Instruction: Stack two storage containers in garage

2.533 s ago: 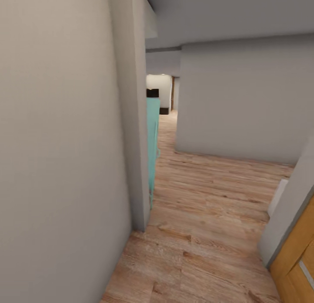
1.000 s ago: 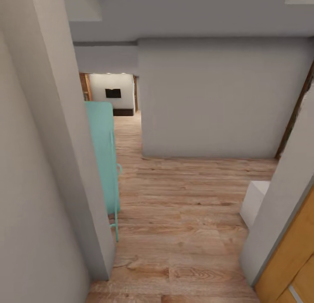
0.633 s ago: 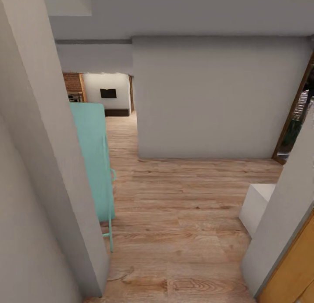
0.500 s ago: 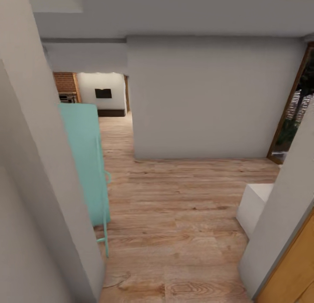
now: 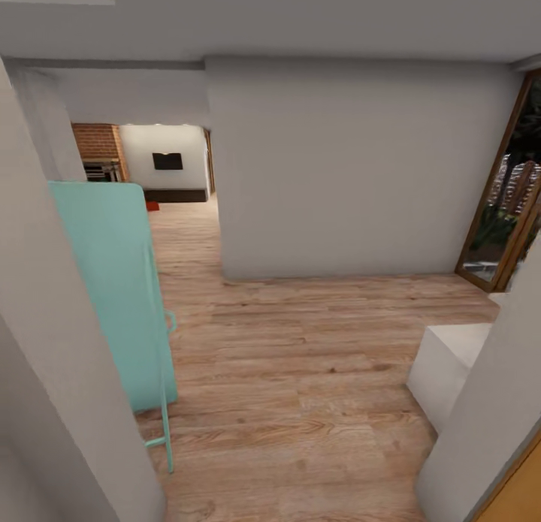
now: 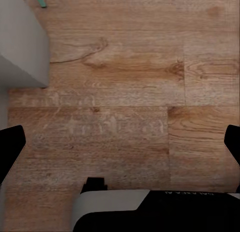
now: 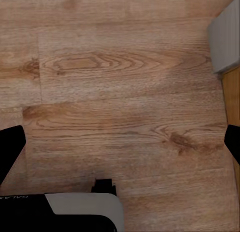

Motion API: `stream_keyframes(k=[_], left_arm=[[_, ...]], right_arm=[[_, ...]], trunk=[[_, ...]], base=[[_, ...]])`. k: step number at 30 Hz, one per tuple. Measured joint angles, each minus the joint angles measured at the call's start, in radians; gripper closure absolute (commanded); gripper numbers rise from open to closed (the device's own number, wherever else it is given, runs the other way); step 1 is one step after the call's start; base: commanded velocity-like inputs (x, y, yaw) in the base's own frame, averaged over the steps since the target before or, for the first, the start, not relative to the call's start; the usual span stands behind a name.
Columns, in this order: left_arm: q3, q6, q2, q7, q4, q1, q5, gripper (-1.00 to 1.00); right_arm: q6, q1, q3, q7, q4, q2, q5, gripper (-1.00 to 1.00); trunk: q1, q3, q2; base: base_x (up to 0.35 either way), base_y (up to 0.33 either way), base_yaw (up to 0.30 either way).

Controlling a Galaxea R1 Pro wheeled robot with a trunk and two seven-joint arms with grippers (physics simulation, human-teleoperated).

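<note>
Two black-fingered grippers, left gripper (image 6: 120,142) & right gripper (image 7: 120,142), are seen spread wide w/ nothing held, both over the light wood plank floor (image 5: 315,372). One small orange-red object (image 5: 152,205), too small to be identified, is seen far down the hall by the red brick chimney (image 5: 95,140) & black wall TV (image 5: 167,161), well apart from both grippers. A turquoise metal panel (image 5: 113,282) is seen near the left grey wall (image 5: 45,372).
</note>
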Motion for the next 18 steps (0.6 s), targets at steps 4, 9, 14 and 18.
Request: stream_keyframes(k=[4, 9, 14, 18], left_arm=[[0.000, 0.000, 0.000, 0.009, 0.000, 0.000, 0.000, -1.00], [0.000, 0.000, 0.000, 0.018, 0.000, 0.000, 0.001, -1.00], [0.000, 0.000, 0.000, 0.021, 0.000, 0.000, 0.001, -1.00], [0.000, 0.000, 0.000, 0.021, 0.000, 0.000, 0.001, -1.00]], right_arm=[[0.000, 0.000, 0.000, 0.000, 0.000, 0.000, 0.000, -1.00], [0.000, 0.000, 0.000, 0.000, 0.000, 0.001, 0.000, -1.00], [0.000, 0.000, 0.000, 0.000, 0.000, 0.000, 0.000, -1.00], [0.000, 0.000, 0.000, 0.000, 0.000, 0.000, 0.000, -1.00]], trunk=[[0.000, 0.000, 0.000], [0.000, 0.000, 0.000], [0.000, 0.000, 0.000], [0.000, 0.000, 0.000]], base=[[0.329, 0.000, 0.000], [0.329, 0.000, 0.000], [0.329, 0.000, -0.001], [0.329, 0.000, -0.142]])
